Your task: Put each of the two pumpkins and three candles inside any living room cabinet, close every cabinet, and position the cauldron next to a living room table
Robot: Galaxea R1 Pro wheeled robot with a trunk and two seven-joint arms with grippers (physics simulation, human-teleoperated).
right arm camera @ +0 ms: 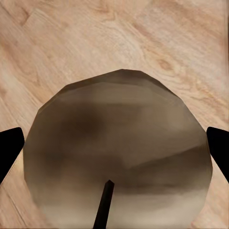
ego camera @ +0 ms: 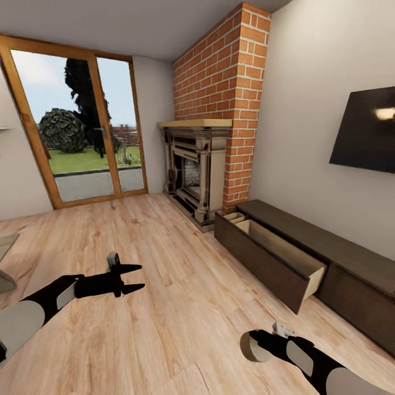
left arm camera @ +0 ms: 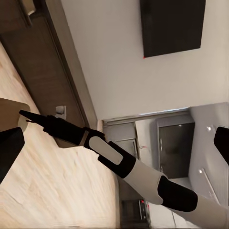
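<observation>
My right gripper (ego camera: 257, 343) is shut on a beige-tan candle (ego camera: 248, 349), held low over the wooden floor at the front right. In the right wrist view the candle's round top (right arm camera: 119, 152) and dark wick (right arm camera: 105, 205) sit between the two black fingertips (right arm camera: 9, 150). The long dark-brown cabinet (ego camera: 334, 249) runs along the right wall. Its far-left drawer (ego camera: 274, 247) is pulled out, showing a pale interior. My left gripper (ego camera: 130, 278) hangs open over the floor at the left, with nothing in it. The left wrist view shows the right arm (left arm camera: 114, 160) and the held candle (left arm camera: 12, 112).
A stone fireplace (ego camera: 195, 164) stands under a brick chimney (ego camera: 227, 71) beyond the cabinet. A dark TV (ego camera: 367, 129) hangs on the right wall. Glass doors (ego camera: 82, 126) fill the back left. A grey corner (ego camera: 4, 281) juts in at the left edge.
</observation>
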